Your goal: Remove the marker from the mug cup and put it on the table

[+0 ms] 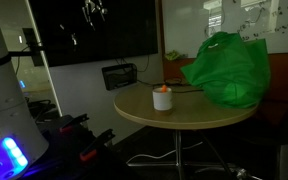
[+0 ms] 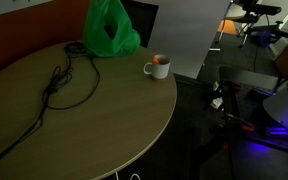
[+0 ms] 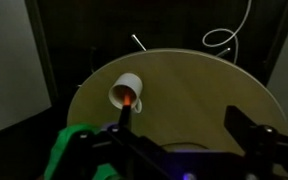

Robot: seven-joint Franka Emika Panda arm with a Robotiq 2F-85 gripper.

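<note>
Tabletop of round, light tan wood (image 3: 199, 85) carries a big green plastic bag (image 1: 227, 68), mostly cut off at your wrist view's lower edge. The small white mug cup (image 3: 122, 88) stands near it — the thin orange-red marker (image 3: 130, 100) inside, only its tip discernible. Your gripper (image 3: 181, 125), dark and blurred, hangs spread wide, empty.

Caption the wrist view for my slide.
Open gripper faces the round table, where the white mug cup holds the orange-red marker.
</note>
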